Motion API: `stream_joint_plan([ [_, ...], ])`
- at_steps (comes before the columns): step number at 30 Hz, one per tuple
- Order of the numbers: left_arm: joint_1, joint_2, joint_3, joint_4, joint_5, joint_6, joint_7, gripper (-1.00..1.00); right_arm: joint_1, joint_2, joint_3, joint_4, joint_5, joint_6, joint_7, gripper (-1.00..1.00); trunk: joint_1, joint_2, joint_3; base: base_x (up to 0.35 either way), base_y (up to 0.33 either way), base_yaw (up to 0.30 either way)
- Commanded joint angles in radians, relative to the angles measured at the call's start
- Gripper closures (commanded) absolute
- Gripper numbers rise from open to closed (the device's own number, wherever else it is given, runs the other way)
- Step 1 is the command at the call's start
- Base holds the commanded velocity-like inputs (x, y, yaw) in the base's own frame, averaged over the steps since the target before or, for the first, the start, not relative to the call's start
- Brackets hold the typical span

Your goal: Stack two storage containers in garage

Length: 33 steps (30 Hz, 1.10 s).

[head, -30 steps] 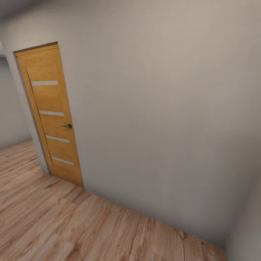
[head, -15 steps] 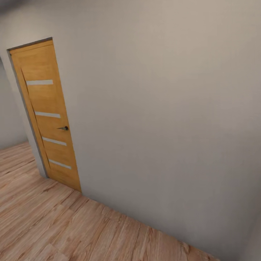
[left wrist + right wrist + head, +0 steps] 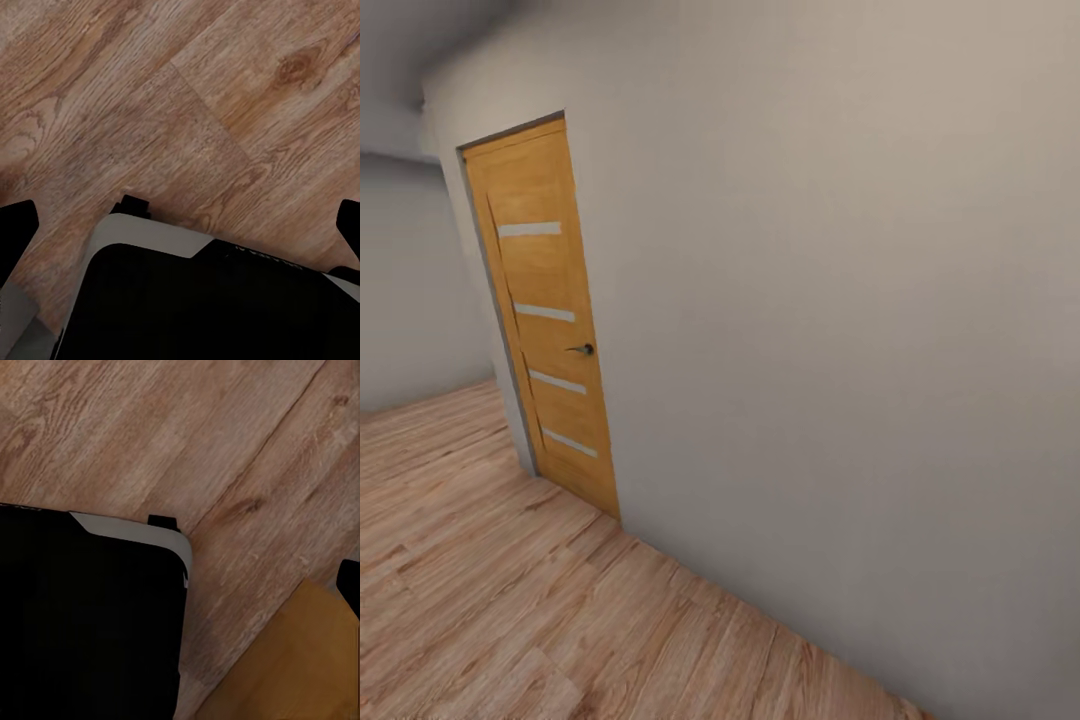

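Wood planks (image 3: 490, 600) run under us to a closed orange door (image 3: 545, 320) in a pale wall (image 3: 840, 300). We judge we're travelling between rooms; next comes steering onward. Containers aren't visible, and both tools are open and empty.
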Motion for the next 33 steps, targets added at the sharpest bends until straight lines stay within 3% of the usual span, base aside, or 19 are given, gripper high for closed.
stream_joint_plan([
  [1,-0.001,0.0,-0.009,0.001,0.007,-0.002,0.003,-1.0,-0.001,0.0,0.007,0.003,-0.002,-0.005,-0.004,-1.0,0.001,-0.001,-0.002,0.231,0.0,0.276],
  [33,-0.001,0.003,-0.009,0.001,0.003,-0.001,0.003,-1.0,-0.001,0.0,0.004,0.003,-0.002,-0.007,-0.01,-1.0,0.001,-0.001,-0.002,0.312,0.0,0.276],
])
